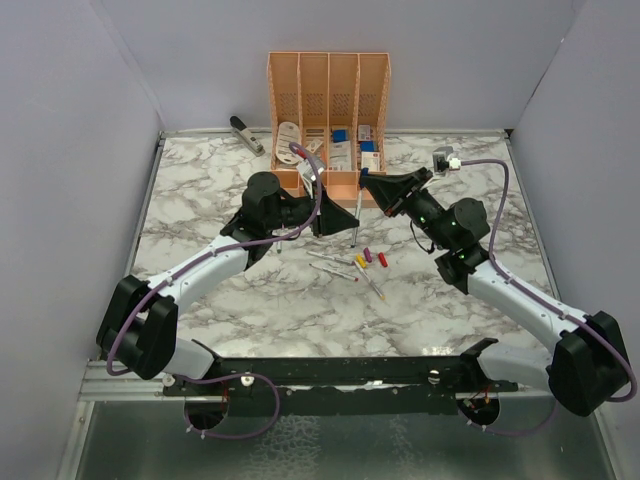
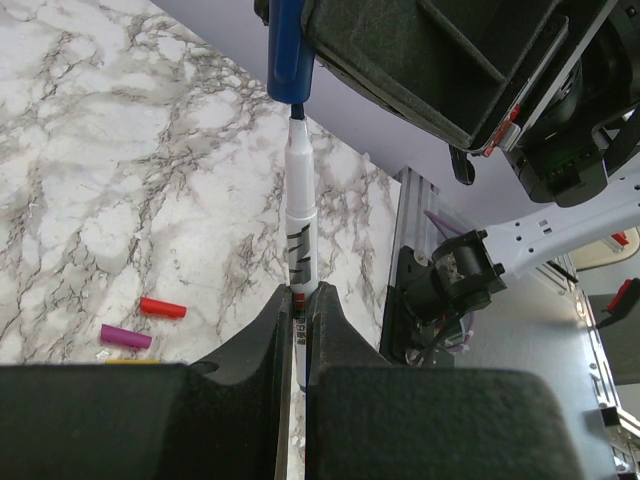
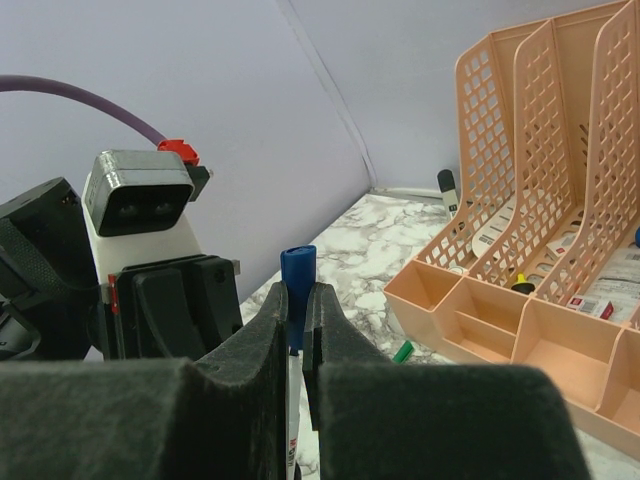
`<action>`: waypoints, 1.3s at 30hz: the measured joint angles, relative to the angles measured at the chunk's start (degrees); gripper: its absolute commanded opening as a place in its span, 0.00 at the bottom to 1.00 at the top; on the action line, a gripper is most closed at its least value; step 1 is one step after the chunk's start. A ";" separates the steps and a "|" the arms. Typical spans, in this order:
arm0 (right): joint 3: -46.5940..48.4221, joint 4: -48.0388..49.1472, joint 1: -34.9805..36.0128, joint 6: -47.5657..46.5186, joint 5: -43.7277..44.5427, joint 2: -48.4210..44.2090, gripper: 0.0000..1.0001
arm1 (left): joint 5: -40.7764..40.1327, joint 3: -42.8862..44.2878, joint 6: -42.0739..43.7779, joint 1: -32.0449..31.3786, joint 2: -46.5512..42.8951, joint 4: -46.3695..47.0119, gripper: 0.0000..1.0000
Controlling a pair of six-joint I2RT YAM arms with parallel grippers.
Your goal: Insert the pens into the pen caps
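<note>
My left gripper (image 2: 298,300) is shut on a white-grey pen (image 2: 300,210) and holds it off the table. My right gripper (image 3: 296,300) is shut on the blue cap (image 3: 298,272). In the left wrist view the pen's dark tip sits at the mouth of the blue cap (image 2: 291,50). In the top view the two grippers (image 1: 340,225) (image 1: 370,187) meet over the table's middle with the pen (image 1: 357,215) between them. Red (image 1: 382,259), purple (image 1: 367,255) and yellow (image 1: 360,263) caps lie with loose pens (image 1: 335,262) on the marble. A green cap (image 3: 403,351) lies by the organizer.
A peach organizer (image 1: 328,70) with blue and white items stands at the back, just behind the grippers. A grey-black stapler (image 1: 246,134) lies at the back left. Grey walls close in the table on three sides.
</note>
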 measured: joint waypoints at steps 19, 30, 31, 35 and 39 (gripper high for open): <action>-1.92 -3.96 0.00 3.17 -4.37 -1.90 0.01 | -1.01 0.35 0.02 0.00 -0.72 -0.11 0.00; 0.48 -7.34 0.15 1.66 -4.90 0.48 0.01 | -5.53 0.98 0.98 -0.02 -0.72 -3.17 0.00; 0.94 -8.02 0.24 1.09 -4.74 0.79 0.01 | -6.51 0.98 1.20 -0.11 -0.74 -3.65 0.00; 2.43 -11.45 1.57 -1.86 -2.60 1.31 0.01 | -9.84 0.98 2.45 -0.50 -1.29 -5.73 0.00; 2.71 -12.44 2.95 -4.24 -0.20 1.31 0.01 | -12.66 0.98 3.61 -0.94 -2.32 -7.65 0.00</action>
